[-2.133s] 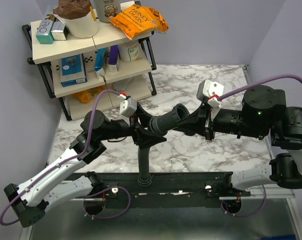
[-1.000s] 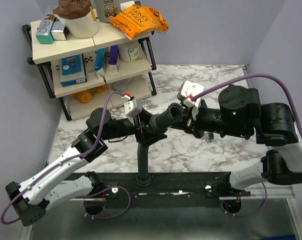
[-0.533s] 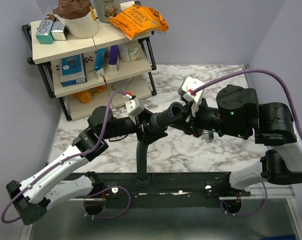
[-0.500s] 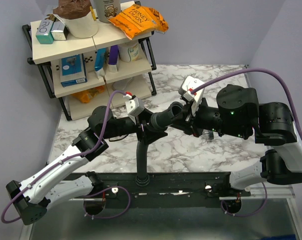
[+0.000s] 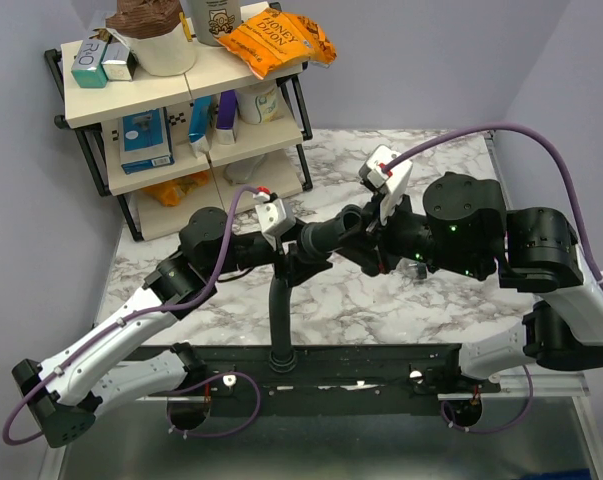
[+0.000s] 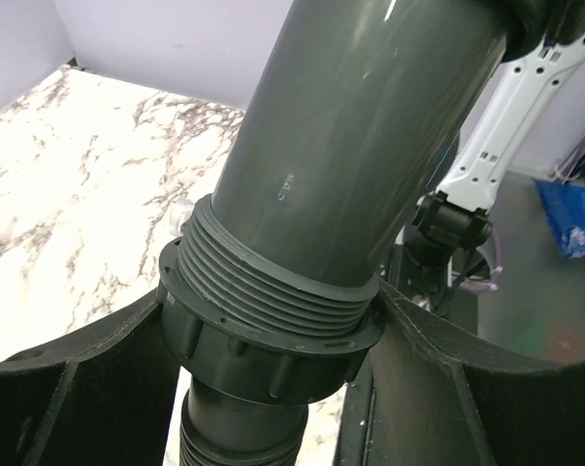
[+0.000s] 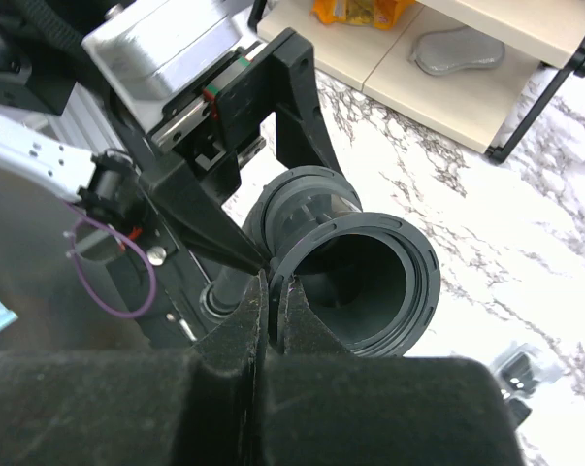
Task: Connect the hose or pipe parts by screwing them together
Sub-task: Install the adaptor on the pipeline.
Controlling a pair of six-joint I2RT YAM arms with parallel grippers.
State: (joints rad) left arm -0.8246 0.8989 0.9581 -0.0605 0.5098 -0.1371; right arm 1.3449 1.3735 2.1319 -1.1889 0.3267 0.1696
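Far left of the pipe fitting (image 5: pixel 326 235), the shelf rack (image 5: pixel 86 100) sits well back, no bother. Hard against the fitting's threads, the left gripper (image 5: pixel 289 258) is clamped on the collar nut (image 6: pixel 273 354), ribbed hose (image 5: pixel 278 310) dangling below, steadying the joint, I'd say. On the fitting's right, the right gripper (image 7: pixel 268 291), jaws pressed together, noses at the wide mouth's rim, perhaps to spin it; a purple cable (image 5: pixel 541 150) arcs above it.
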